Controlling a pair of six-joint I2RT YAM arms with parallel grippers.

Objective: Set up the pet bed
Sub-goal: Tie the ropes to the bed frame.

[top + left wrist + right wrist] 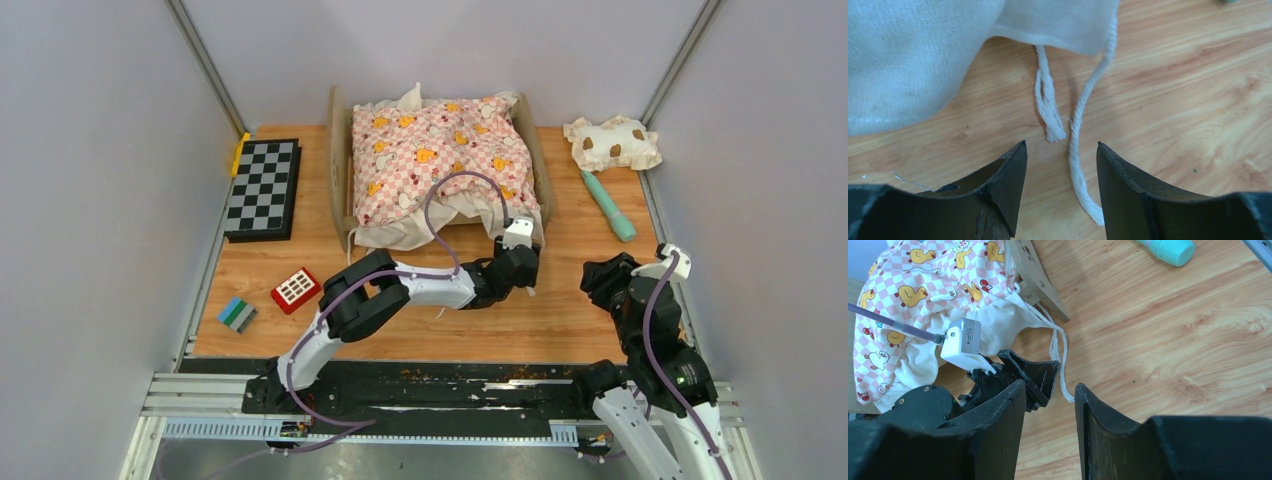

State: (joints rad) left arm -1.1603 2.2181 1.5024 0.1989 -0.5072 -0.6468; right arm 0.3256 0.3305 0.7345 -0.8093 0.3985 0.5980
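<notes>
- My right claw (pixel 1049 385) hung partly open over the bare desk (pixel 1173 340), holding nothing.
- My left claw (pixel 1061 150) stood open, with a white cord (pixel 1078 130) lying loose between its fingers.
- Just beyond that claw sat the pet bed (pixel 338 170), with the pink cushion (pixel 440 150) on it.
</notes>
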